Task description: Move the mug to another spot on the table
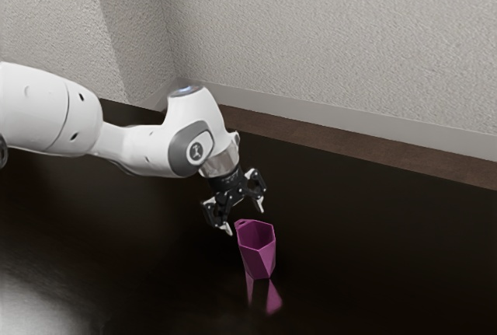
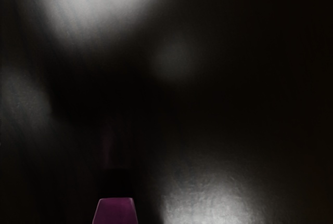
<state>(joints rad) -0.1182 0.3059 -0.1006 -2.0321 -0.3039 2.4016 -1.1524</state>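
Mug (image 1: 256, 248) stands on glossy table (image 1: 373, 234) by white walls (image 1: 326, 32).

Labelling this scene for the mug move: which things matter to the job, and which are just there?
Job:
- mug, purple, upright
- gripper, fingers open, close beside the mug's rim
- table, dark, carries the mug

Just there:
- wall
- baseboard at the wall's foot

Bare dark table (image 1: 373, 226) stretches right, near and far of the mug (image 1: 256, 249); the gripper (image 1: 242, 217) crowds its left rim
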